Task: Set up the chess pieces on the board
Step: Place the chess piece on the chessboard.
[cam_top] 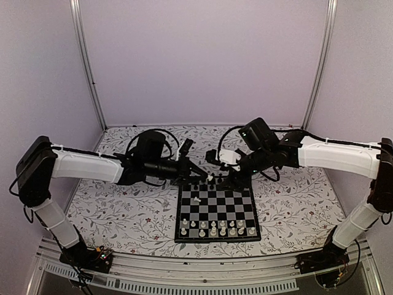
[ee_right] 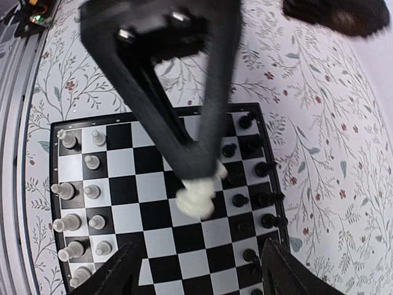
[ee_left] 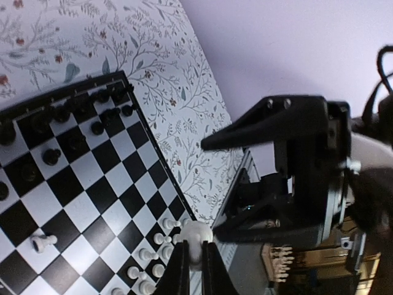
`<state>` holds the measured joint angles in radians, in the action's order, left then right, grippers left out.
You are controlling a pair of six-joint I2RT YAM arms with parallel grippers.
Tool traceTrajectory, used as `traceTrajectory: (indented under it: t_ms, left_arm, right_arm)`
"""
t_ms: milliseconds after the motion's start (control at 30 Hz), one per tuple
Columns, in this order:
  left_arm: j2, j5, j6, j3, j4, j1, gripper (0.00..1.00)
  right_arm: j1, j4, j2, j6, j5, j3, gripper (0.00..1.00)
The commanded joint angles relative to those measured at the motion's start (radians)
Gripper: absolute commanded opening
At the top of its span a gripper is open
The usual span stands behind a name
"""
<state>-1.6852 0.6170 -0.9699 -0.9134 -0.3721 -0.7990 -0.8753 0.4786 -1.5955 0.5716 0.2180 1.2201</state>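
Piece [ee_left: 196, 236], rounded cream plastic, clamped in left fingers [ee_left: 178, 276]; right fingers [ee_right: 123, 276] apart above checkered board [ee_right: 132, 163]

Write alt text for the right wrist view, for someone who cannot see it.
The left end effector pinches a cream-white chess piece over the board. Other cream-white pieces line the board's left side in this view and black pieces its right; the right end effector stands open at the bottom edge.
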Motion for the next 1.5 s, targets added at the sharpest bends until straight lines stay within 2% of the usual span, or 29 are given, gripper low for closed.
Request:
traceTrajectory:
  t_ms: [0, 133, 200, 267, 400, 733, 1467]
  left_arm:
    - [0.154, -0.243, 0.379, -0.135, 0.478, -0.055, 0.0]
    - [0.219, -0.478, 0.611, -0.161, 0.698, -0.138, 0.0]
    - [0.238, -0.602, 0.717, -0.147, 0.77, -0.214, 0.0]
    - [0.246, -0.651, 0.778, -0.132, 0.84, -0.286, 0.0]
    - [0.234, -0.647, 0.793, -0.11, 0.882, -0.356, 0.0]
    - [0.095, -0.651, 0.802, -0.127, 0.902, -0.436, 0.0]
    - [-0.022, -0.668, 0.827, -0.176, 0.886, -0.468, 0.0]
  right_arm:
    - [0.166, -0.037, 0.165, -0.004, 0.184, -0.058, 0.74]
    - [0.306, -0.14, 0.235, -0.034, 0.274, -0.158, 0.76]
    - [0.334, -0.18, 0.245, -0.045, 0.245, -0.205, 0.76]
    - [0.342, -0.204, 0.246, -0.036, 0.193, -0.241, 0.76]
    - [0.352, -0.219, 0.239, -0.033, 0.169, -0.258, 0.76]
    - [0.352, -0.212, 0.208, -0.014, 0.186, -0.268, 0.76]
    - [0.352, -0.202, 0.186, -0.003, 0.197, -0.269, 0.76]
